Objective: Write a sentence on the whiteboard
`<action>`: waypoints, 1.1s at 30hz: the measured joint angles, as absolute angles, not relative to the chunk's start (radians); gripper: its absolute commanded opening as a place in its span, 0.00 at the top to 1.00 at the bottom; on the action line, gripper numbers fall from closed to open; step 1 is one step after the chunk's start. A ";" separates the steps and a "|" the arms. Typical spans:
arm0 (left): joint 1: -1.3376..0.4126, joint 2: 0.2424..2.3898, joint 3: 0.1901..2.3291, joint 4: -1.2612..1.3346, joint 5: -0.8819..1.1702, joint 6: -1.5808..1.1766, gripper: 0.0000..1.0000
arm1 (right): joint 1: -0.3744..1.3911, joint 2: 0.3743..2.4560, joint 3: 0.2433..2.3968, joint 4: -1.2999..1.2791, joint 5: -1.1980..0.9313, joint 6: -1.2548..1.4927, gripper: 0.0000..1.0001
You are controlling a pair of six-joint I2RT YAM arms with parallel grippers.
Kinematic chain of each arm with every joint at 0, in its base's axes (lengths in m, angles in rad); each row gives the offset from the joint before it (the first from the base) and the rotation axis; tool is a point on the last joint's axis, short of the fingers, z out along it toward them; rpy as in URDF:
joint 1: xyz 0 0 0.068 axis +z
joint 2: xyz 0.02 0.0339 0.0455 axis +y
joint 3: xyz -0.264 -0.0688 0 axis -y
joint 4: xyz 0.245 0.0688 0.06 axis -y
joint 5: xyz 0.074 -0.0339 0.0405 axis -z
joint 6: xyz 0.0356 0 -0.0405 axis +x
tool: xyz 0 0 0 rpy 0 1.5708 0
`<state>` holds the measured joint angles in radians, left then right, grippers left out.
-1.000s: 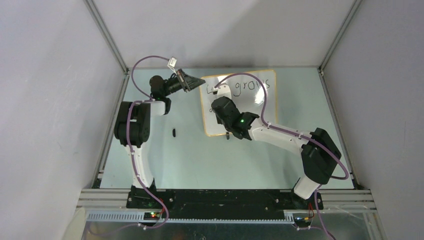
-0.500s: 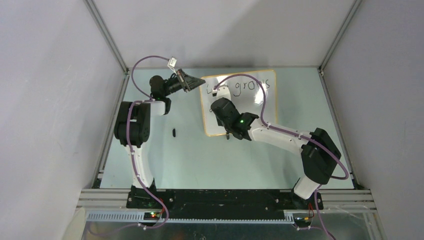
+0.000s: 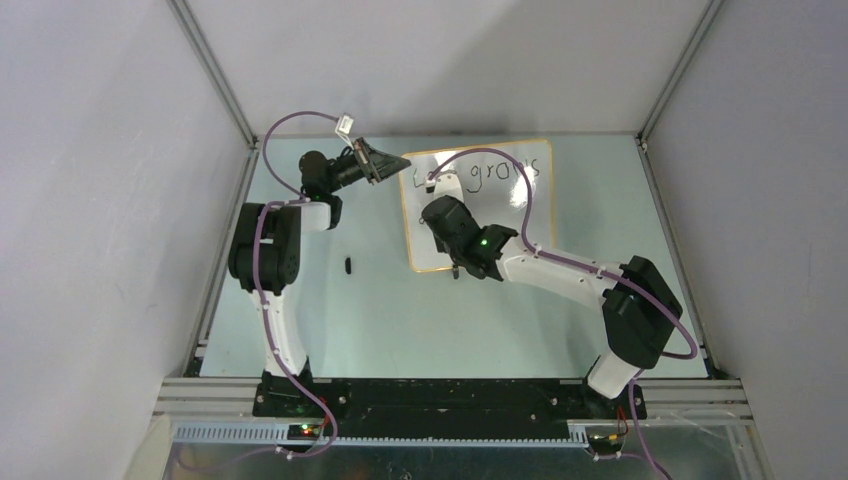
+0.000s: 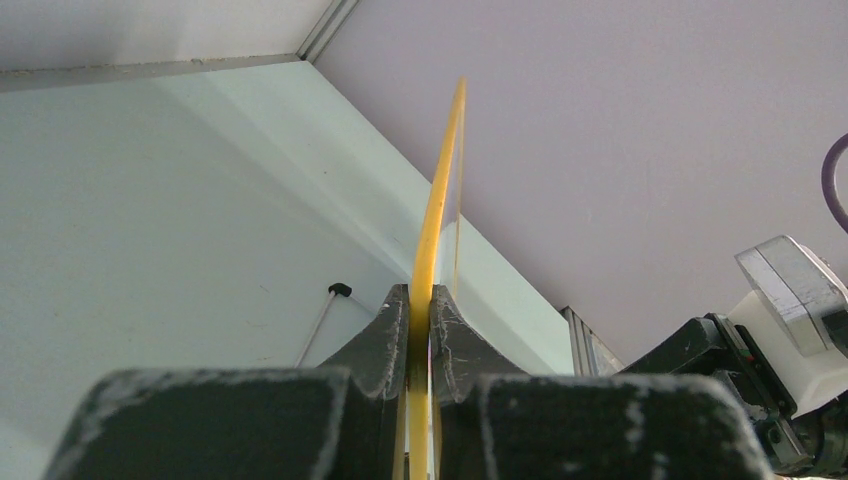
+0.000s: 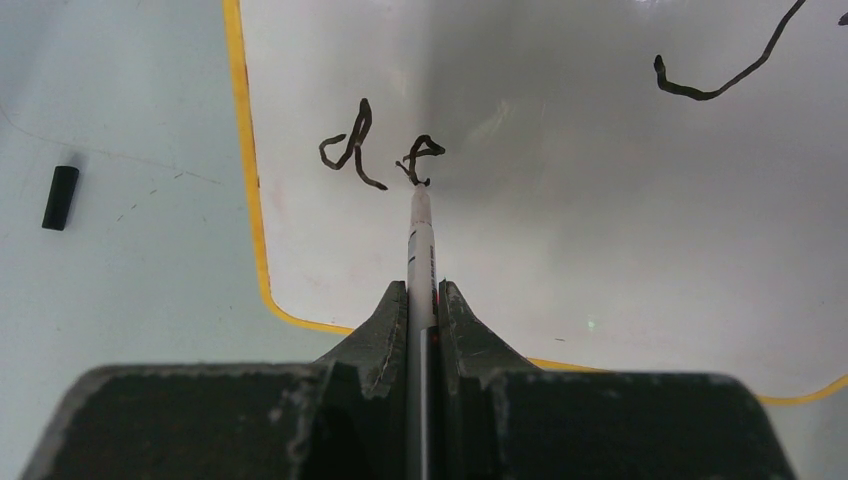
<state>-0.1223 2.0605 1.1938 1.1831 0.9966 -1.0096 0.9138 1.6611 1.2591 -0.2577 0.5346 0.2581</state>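
Whiteboard [image 3: 490, 205] sits upper middle in the top view, with the left gripper [image 4: 420, 292] pinching its yellow rim. Right gripper [image 5: 423, 290] is clamped on a marker [image 5: 421, 235], tip touching the sentence [image 5: 352, 145], lower line.

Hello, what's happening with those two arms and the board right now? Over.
Left fingers shut on whiteboard rim. Right fingers shut on marker, tip at second line of sentence. Loose cap beside board, not in the way.

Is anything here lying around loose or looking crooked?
Only a small black cap, lying loose on the table left of the whiteboard, probably off the marker. The board also sits slightly askew to the table edges.
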 measured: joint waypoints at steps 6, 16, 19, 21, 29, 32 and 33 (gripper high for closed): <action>-0.122 2.061 1.194 1.183 0.996 -1.008 1.00 | 0.906 1.661 1.259 -0.256 0.535 0.258 1.00; -0.122 2.061 1.194 1.183 0.996 -1.003 1.00 | 0.904 1.661 1.259 -0.254 0.534 0.253 1.00; -0.122 2.061 1.194 1.183 0.997 -1.002 1.00 | 0.902 1.661 1.264 -0.255 0.535 0.250 1.00; -0.122 2.061 1.194 1.184 0.997 -1.002 1.00 | 0.898 1.661 1.271 -0.254 0.538 0.249 1.00; -0.122 2.061 1.194 1.184 0.997 -1.002 1.00 | 0.888 1.661 1.285 -0.251 0.544 0.242 1.00; -0.122 2.061 1.194 1.184 0.997 -1.003 1.00 | 0.888 1.661 1.285 -0.252 0.544 0.242 1.00; -0.122 2.061 1.194 1.184 0.997 -1.003 1.00 | 0.888 1.661 1.285 -0.252 0.544 0.242 1.00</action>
<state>-0.1223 2.0605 1.1938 1.1835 0.9970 -1.0027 0.8875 1.6608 1.2854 -0.2520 0.5442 0.2417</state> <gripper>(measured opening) 0.101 0.139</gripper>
